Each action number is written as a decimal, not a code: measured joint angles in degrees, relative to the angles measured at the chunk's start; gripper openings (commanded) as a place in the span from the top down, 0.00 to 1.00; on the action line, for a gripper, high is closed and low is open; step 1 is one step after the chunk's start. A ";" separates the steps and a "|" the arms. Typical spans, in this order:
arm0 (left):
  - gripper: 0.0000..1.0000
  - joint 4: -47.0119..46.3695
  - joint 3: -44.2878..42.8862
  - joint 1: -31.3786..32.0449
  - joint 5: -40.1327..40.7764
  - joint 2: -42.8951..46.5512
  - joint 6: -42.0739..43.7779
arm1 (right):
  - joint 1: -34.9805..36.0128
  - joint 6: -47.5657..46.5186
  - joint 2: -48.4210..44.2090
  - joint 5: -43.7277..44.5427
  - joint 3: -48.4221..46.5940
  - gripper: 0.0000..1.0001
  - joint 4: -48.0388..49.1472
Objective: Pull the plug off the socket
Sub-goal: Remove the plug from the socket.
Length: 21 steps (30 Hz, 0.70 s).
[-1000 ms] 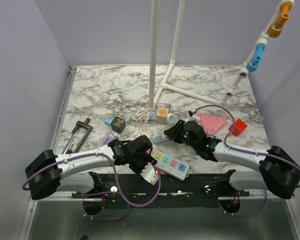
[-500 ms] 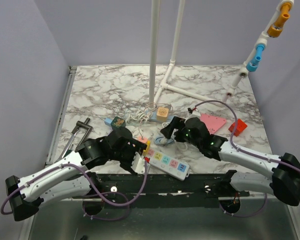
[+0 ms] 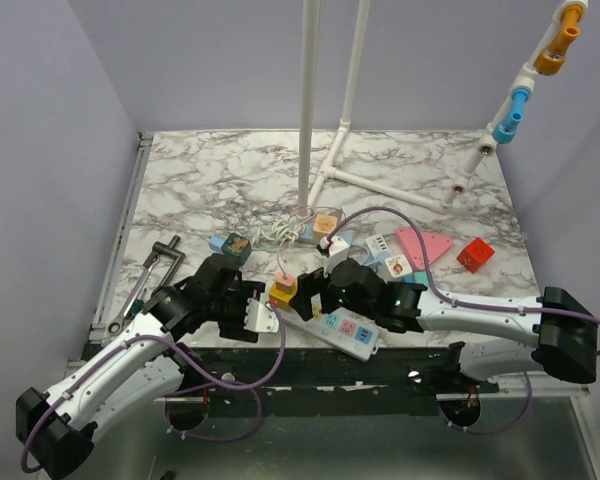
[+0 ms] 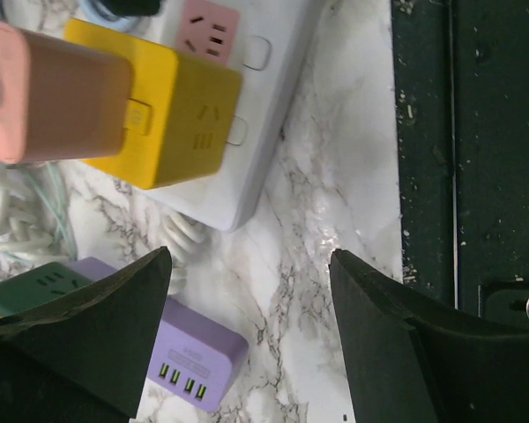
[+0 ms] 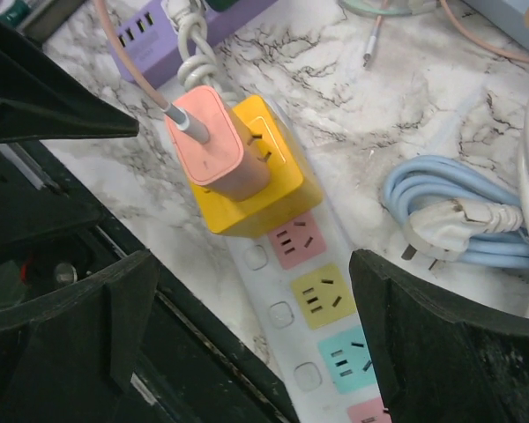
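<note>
Just now both arms change places around the power strip (image 3: 345,328), which lies at the lower centre of the overhead view. A second ago the left arm covered the strip's left end. It now sits back to the lower left, and the left end effector (image 4: 247,264) has its fingers spread, with nothing between them. The right arm was farther up the desk (image 3: 200,180) with its fingers partly closed. It has since come down over the strip, and the right end effector (image 5: 247,264) is spread wide and holds nothing.

Neither end effector grips anything, so the pull is judged not yet made. The pink plug (image 5: 213,145) is seated in the yellow adapter cube (image 5: 264,189), which sits on the strip's left end. The uncovered plug and the wide right fingers suggest the right arm is lining up for the grasp.

In the right wrist view the plug's long axis runs from upper left to lower right. The pink cable (image 5: 122,57) leaves its upper-left end, and the other end is buried in the cube. Judged from the overhead view, the plug stands roughly upright off the desk, so it probably needs to be drawn out along that axis.
</note>
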State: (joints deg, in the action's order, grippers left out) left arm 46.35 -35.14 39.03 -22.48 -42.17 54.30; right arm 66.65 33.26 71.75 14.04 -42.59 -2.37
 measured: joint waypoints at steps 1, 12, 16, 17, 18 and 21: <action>0.25 0.00 1.07 -0.09 -0.28 0.37 0.90 | 0.11 -1.86 0.59 0.02 0.63 0.00 1.51; 0.25 -3.72 6.99 -2.12 -5.18 3.65 8.33 | 0.42 -19.15 4.44 -3.93 9.01 0.00 22.58; 0.25 -5.46 7.72 -3.08 -6.34 4.02 9.31 | 0.42 -22.67 7.74 -6.29 9.05 0.00 28.35; 0.25 -5.77 7.87 -3.37 -6.62 4.04 9.49 | 0.42 -23.26 8.46 -6.73 9.05 0.00 29.68; 0.25 -5.92 7.96 -3.56 -6.73 4.13 9.60 | 0.42 -23.82 9.27 -7.10 9.05 0.00 30.95; 0.25 -6.08 8.24 -4.20 -7.02 5.27 10.08 | 0.42 -24.92 11.78 -7.87 9.20 0.00 34.25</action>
State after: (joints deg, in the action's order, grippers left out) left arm 40.27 -26.89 34.83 -29.50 -36.91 64.38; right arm 67.07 8.34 83.53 6.17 -33.39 31.88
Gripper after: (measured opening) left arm 0.744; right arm 0.998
